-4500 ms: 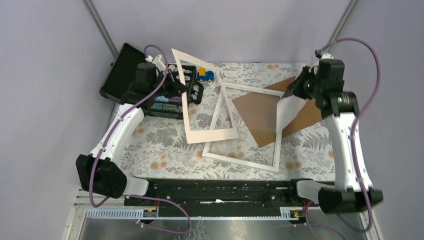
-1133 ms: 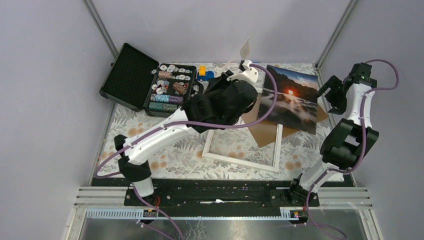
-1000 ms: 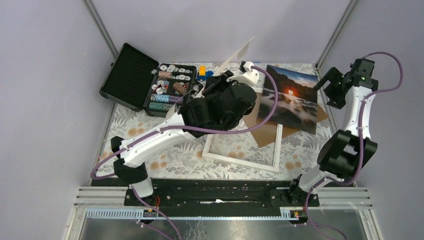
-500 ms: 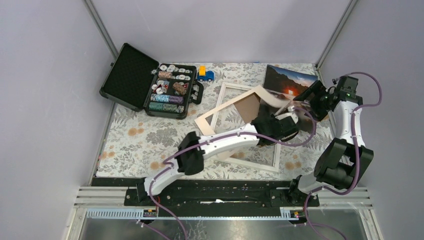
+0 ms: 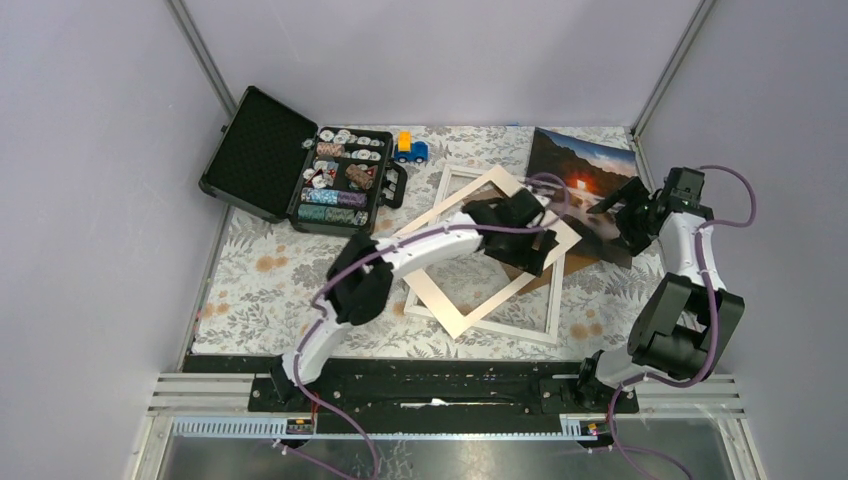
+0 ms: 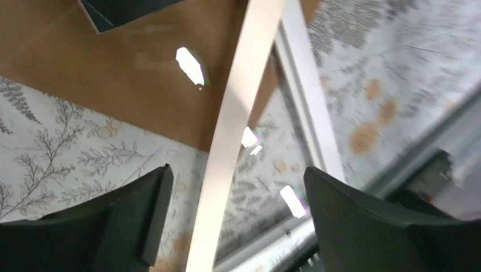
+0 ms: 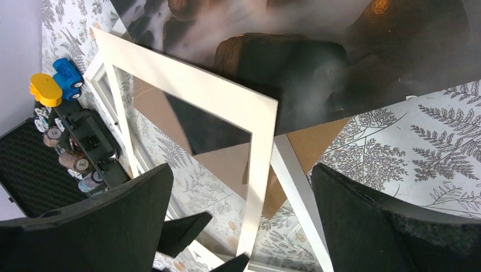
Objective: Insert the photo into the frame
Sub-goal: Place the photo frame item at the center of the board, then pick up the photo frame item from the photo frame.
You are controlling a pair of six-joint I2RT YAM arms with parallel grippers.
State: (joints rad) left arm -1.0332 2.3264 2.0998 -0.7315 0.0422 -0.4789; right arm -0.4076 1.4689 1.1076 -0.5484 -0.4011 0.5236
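The photo (image 5: 580, 175), a sunset landscape, lies at the back right of the table, partly on a brown backing board (image 6: 113, 73). The white frame (image 5: 557, 290) lies flat at mid-table. A cream mat board (image 5: 430, 290) rests skewed on top of it. My left gripper (image 5: 525, 235) hovers open over the mat's right part. In the left wrist view a mat strip (image 6: 227, 170) runs between its fingers, untouched, beside the frame's moulding (image 6: 309, 113). My right gripper (image 5: 622, 210) is open at the photo's near right edge. Its wrist view shows the photo (image 7: 283, 22) sharply, one corner under the mat board (image 7: 249, 113).
An open black case (image 5: 255, 150) of poker chips (image 5: 335, 185) sits at the back left. A small blue and yellow toy truck (image 5: 410, 150) stands next to it. Frame posts rise at both back corners. The arms' black rail (image 5: 430, 385) lines the near edge.
My left arm swung the mat board down from the air onto the frame and let it go, its jaws opening. My right gripper came down and inward to the photo's edge.
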